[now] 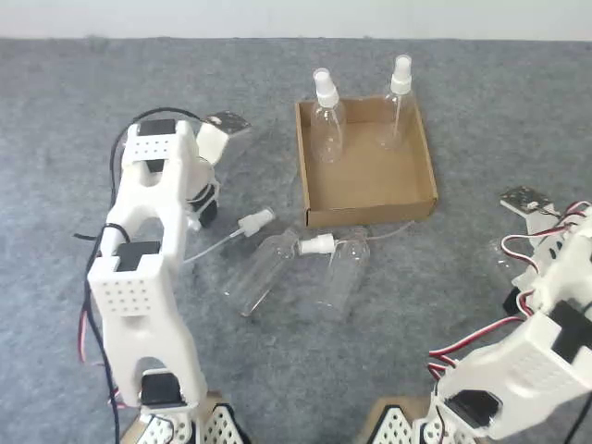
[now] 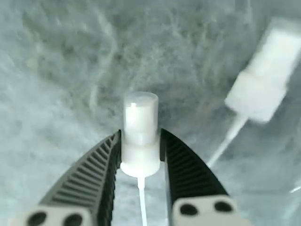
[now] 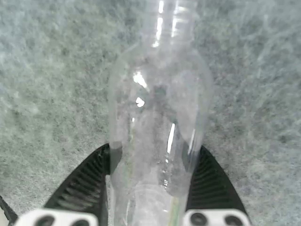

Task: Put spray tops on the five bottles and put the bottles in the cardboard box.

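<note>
Capping step: my left gripper (image 2: pixel 139 137) pinches a spray top (image 2: pixel 139 115) at the high view's left, and my right gripper (image 3: pixel 155 153) clamps a bottle (image 3: pixel 160 94) at its right edge. Next, I think, the tube (image 2: pixel 141 197) must meet the neck (image 3: pixel 171 12).

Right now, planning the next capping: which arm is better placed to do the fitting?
Left, probably: the left gripper holds a spray top ready to insert; the right gripper grips a clear bottle to receive it.

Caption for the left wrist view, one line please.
Left gripper grips a white spray top; a second spray top lies on the grey carpet beyond.
</note>
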Robot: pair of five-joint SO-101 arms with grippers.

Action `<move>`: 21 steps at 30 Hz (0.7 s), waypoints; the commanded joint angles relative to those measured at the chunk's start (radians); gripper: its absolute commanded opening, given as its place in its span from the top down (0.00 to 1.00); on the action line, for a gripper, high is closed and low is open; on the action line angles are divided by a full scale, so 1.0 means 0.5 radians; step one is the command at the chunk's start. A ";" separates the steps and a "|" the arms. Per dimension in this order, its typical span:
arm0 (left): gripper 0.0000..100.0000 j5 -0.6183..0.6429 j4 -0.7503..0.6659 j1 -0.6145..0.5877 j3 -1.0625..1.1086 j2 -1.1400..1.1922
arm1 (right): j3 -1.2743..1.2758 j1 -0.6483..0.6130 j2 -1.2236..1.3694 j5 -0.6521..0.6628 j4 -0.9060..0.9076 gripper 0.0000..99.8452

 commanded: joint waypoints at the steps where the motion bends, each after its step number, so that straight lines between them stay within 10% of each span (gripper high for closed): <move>1: 0.95 0.620 0.055 0.058 -0.072 -0.052 | 0.021 0.011 -0.005 0.034 -0.002 0.94; 7: 0.82 0.669 -0.015 0.089 -0.207 -0.052 | 0.021 0.023 -0.005 0.037 -0.002 0.94; 21: 0.87 0.568 -0.028 0.092 -0.358 0.227 | 0.021 0.020 -0.005 0.037 -0.002 0.94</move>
